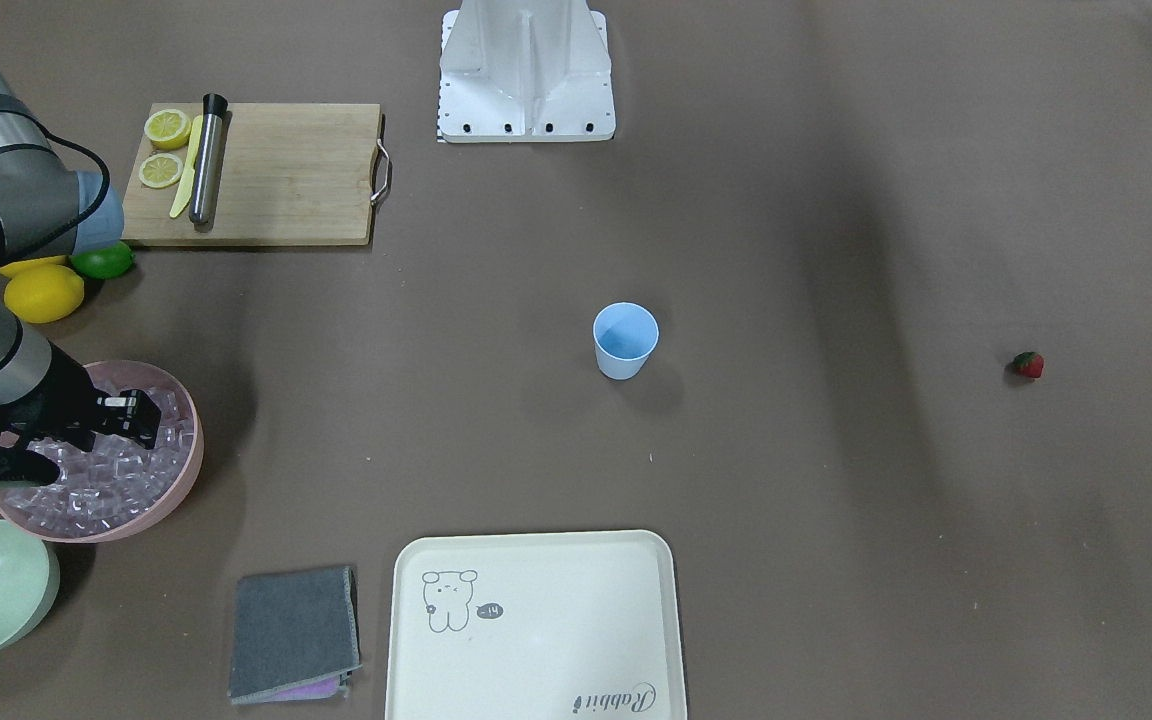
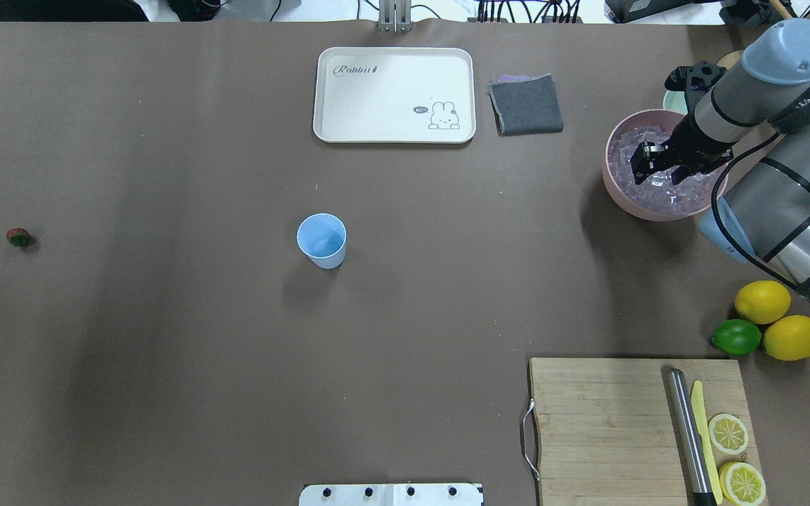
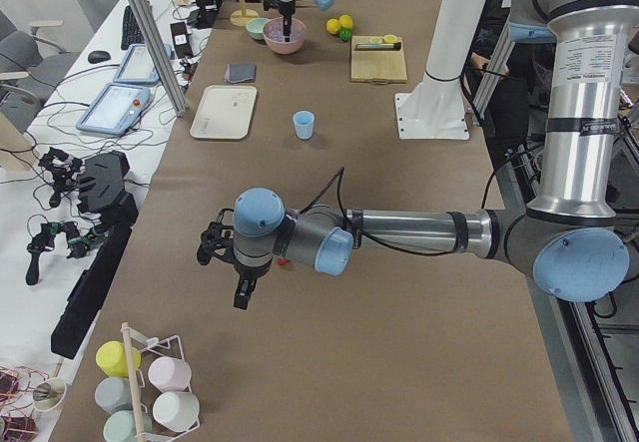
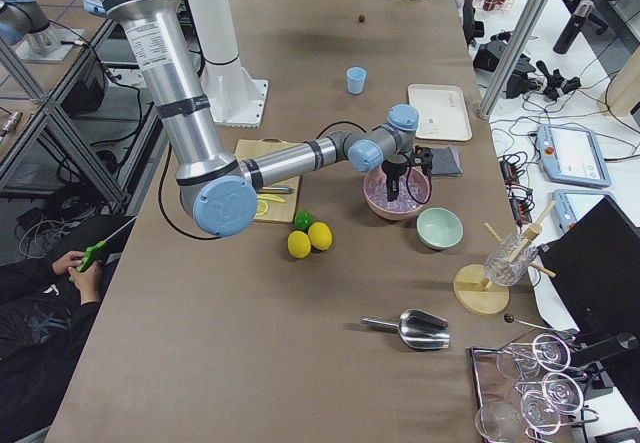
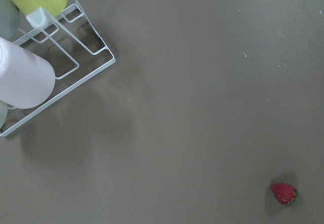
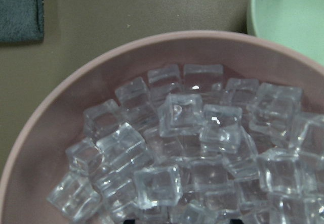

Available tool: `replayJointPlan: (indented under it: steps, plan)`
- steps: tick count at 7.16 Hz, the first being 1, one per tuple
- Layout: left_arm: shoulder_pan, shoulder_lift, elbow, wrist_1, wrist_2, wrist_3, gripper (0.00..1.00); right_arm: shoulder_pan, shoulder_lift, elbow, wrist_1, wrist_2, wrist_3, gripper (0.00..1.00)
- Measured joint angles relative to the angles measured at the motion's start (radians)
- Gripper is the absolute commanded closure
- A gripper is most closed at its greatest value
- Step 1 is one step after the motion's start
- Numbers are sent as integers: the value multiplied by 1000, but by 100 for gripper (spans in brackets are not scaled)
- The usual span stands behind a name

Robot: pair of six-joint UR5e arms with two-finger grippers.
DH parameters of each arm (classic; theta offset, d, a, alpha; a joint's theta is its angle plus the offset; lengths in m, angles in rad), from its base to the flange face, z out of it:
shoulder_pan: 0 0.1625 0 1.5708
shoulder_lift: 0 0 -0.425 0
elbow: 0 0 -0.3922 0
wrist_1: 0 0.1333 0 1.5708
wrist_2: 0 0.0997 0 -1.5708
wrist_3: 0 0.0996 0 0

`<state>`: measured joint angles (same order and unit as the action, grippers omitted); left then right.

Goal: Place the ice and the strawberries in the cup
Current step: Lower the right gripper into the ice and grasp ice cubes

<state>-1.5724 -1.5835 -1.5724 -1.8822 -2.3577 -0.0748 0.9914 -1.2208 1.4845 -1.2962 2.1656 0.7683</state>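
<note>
Where brown covering runs the length of the table (image 2: 166,316), desks and monitors alongside, finds the right gripper (image 2: 647,160) pointed down inside the pink bowl (image 2: 616,184), tips at the heaped ice (image 6: 177,118); cannot tell jaw spread or any hold. Just beside: green bowl (image 6: 293,16), grey cloth (image 2: 526,105). Farther toward table centre: cup (image 2: 321,241), upright. Well apart at the far end: left gripper (image 3: 240,287), pointed down over the table, opening unreadable, strawberry (image 5: 283,193) lying near it.

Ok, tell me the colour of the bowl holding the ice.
Pink bowl; shows best in the right wrist view.
</note>
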Motion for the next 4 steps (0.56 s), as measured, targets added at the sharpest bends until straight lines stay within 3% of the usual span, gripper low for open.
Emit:
replayJointPlan:
  steps: [1,3,4]
  plan:
    - [0,0,0,0,0,1,2,0,1,-1,0,3,-1,65]
    - [0,0,0,0,0,1,2,0,3,1,0,7,-1,79]
    - [0,0,0,0,0,1,2,5,3,4,-2,9,-1,82]
